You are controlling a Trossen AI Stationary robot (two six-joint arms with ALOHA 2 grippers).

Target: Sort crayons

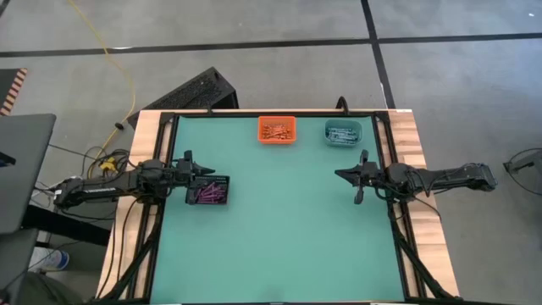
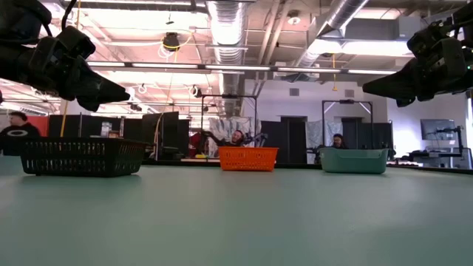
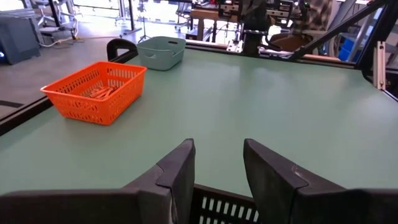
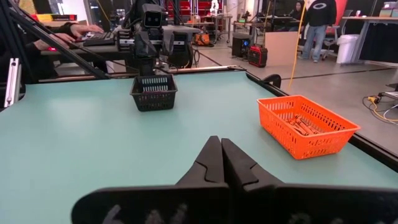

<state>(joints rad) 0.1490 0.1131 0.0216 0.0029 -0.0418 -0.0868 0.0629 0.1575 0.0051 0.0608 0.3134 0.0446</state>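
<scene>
High view: three bins are sitting on the surface [image 1: 279, 220]; purple crayons [image 1: 207, 195] at nine o'clock, orange crayons [image 1: 277, 130] and teal crayons [image 1: 342, 135] at twelve; uncountable. No loose sticks are showing; sorting is appearing finished.

Wrist views: left tool [image 3: 217, 165] is hanging open, empty, above the black bin [image 3: 217, 202]; right tool [image 4: 221, 158] is resting closed, empty; retraction is likely next
</scene>
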